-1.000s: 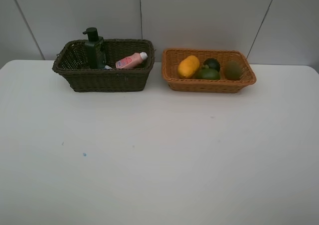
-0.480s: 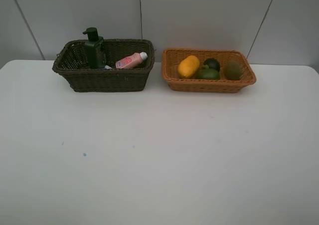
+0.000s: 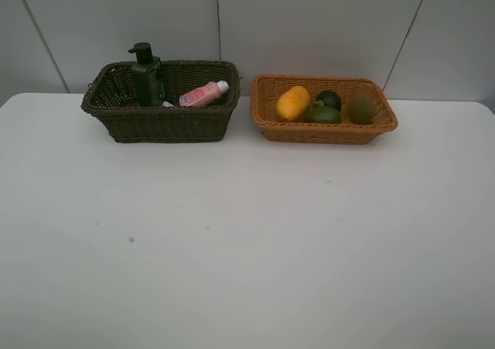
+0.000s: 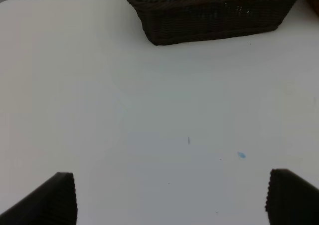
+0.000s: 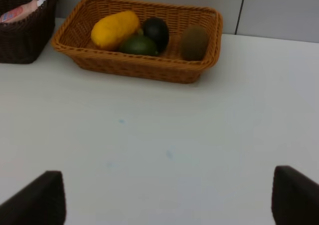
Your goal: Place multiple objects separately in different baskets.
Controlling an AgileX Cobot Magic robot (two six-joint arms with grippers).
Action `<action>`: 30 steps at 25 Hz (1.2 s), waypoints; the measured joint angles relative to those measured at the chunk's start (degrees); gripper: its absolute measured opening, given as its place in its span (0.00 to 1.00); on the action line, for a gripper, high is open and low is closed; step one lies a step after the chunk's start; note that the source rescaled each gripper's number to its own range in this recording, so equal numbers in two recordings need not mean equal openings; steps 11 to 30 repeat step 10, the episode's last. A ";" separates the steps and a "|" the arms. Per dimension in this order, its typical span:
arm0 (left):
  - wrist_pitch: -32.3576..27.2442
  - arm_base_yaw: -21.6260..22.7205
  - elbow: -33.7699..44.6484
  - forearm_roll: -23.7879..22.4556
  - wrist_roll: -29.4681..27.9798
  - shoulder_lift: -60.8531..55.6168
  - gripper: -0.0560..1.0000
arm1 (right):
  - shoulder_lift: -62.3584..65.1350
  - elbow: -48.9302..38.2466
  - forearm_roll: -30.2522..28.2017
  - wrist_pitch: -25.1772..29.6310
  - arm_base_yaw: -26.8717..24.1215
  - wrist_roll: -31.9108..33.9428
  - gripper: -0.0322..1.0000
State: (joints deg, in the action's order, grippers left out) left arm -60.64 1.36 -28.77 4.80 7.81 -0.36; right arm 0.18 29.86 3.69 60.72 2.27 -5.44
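Note:
The dark brown-green basket (image 3: 162, 124) at the back left holds the black pump bottle (image 3: 145, 74), upright, and the pink bottle (image 3: 203, 94), lying down. A small white tip (image 3: 167, 104) of the marker shows beside the pump bottle. The dark green block is hidden. The orange-tan basket (image 3: 323, 132) at the back right holds the mango (image 3: 292, 103), mangosteen (image 3: 329, 99), lime (image 3: 325, 114) and kiwi (image 3: 361, 108). My left gripper (image 4: 172, 197) is open and empty over bare table, well in front of the dark basket (image 4: 214, 20). My right gripper (image 5: 167, 200) is open and empty, well in front of the orange-tan basket (image 5: 144, 68).
The white table (image 3: 247, 233) carries a small blue speck (image 3: 131, 240) at the front left. A grey panelled wall (image 3: 309, 24) stands right behind both baskets. Neither arm shows in the exterior high view.

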 joint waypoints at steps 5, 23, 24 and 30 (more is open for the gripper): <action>0.00 0.00 0.00 0.00 0.00 0.00 1.00 | 0.00 0.00 0.02 0.00 0.00 0.00 1.00; 0.00 0.00 0.00 0.00 0.00 0.00 1.00 | 0.00 0.00 0.02 0.00 0.00 0.00 1.00; 0.00 0.00 0.00 0.00 0.00 0.00 1.00 | 0.00 0.00 0.02 0.00 0.00 0.00 1.00; 0.00 0.00 0.00 0.00 0.00 0.00 1.00 | 0.00 0.00 0.02 0.00 0.00 0.00 1.00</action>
